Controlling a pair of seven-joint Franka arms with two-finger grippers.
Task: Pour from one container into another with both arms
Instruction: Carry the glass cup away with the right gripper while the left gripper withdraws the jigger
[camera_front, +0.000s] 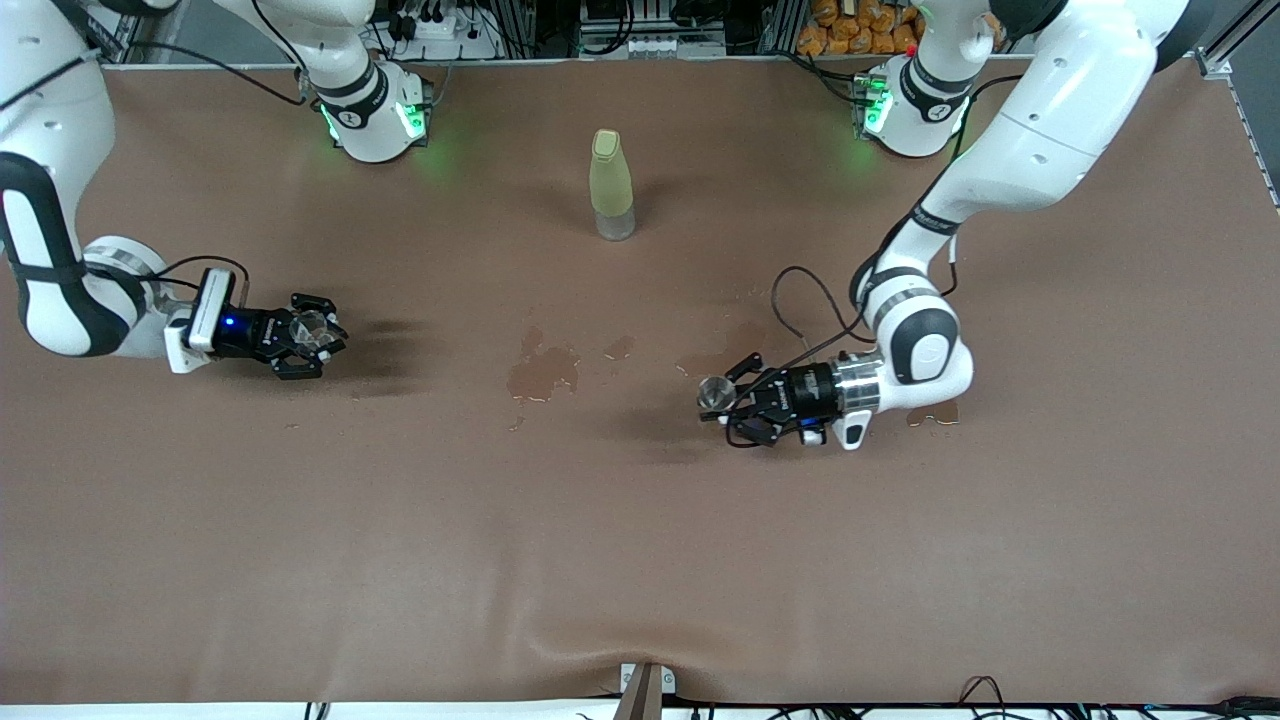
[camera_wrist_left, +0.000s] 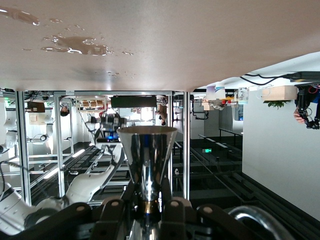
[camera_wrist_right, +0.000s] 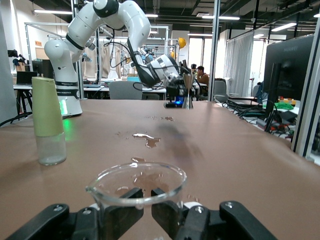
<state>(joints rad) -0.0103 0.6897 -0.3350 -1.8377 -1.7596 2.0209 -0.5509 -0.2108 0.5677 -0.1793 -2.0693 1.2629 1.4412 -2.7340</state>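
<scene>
Nearest the front camera, we are watching the left gripper (camera_front: 722, 403) clenching the tiny grey metal cup (camera_front: 714, 393) by its slim waist, well above the brown table (camera_front: 640, 560). In the left wrist view the fingers (camera_wrist_left: 112, 212) are pinching the stem under the flared bowl, so the cup (camera_wrist_left: 147, 150) is sitting firm and upright in the pincer.

We are taking the tall yellow-green bottle (camera_front: 611, 184) as our landmark. The metal cup is hanging nearer the front camera than the bottle, toward the left arm's end of the table. Between the two, wet patches (camera_front: 542, 370) are darkening the cloth, nearer the front camera than the bottle.

Moving on, the right gripper (camera_front: 318, 335) is grasping the tiny transparent glass cup (camera_front: 316, 328), again nearer the front camera than the bottle but well off toward the right arm's end. In the right wrist view its fingers (camera_wrist_right: 122, 212) are closing on the glass wall below the rim (camera_wrist_right: 136, 181), and whether it is holding any liquid we cannot tell.

We are judging that both pick-ups are done and the carry is in hand: the two cups are well apart, with neither one tipping. Next, we are expecting the arms to keep them apart and set them down on the table. A small cup is calling for a slow, careful set-down, or more is going on the cloth.
</scene>
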